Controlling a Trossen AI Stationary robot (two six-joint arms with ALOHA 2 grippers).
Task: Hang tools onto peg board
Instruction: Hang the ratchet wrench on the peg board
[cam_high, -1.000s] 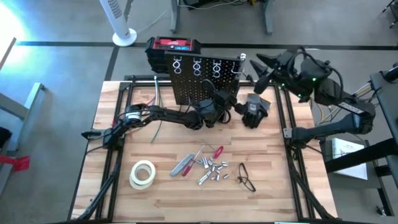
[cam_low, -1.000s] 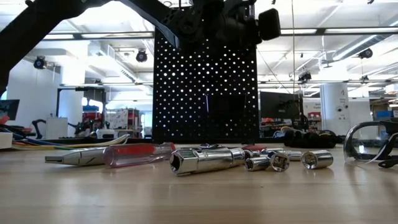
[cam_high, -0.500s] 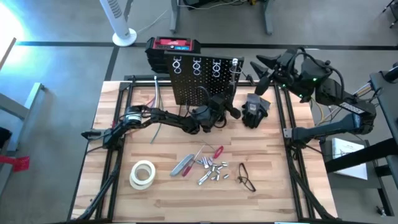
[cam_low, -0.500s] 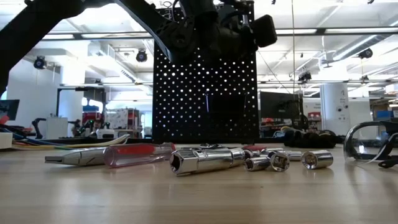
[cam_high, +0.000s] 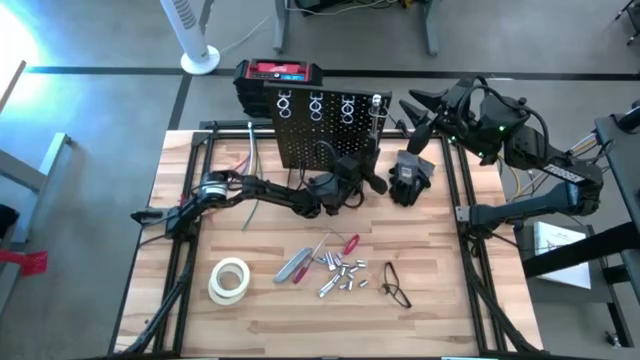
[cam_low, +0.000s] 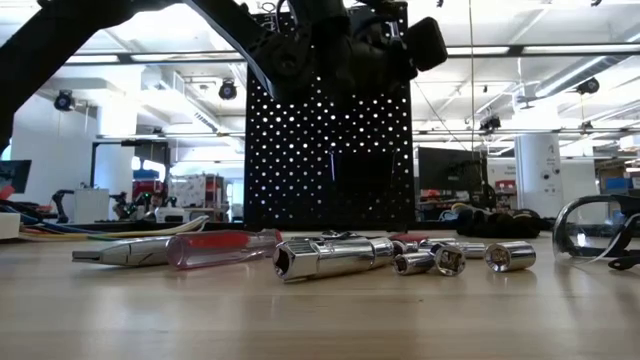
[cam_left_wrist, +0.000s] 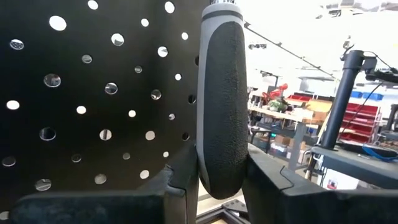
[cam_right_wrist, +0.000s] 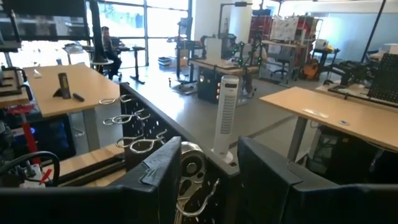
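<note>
Gripping a grey, rough-textured tool handle upright, the left gripper pinches it just before the upright black perforated metal peg board.
Nearer, silvery sockets and a red-handled screwdriver lie on the pale wooden table; the right gripper, fingers spread, hovers beside the board's silvery ring hooks.

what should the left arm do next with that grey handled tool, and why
Probably ease the tool downward. The left hand is shut on the grey-handled tool, held upright against the peg board, apparently at a ring hook at its top right corner, so it likely isn't seated yet. The right hand waits beside that corner.
</note>
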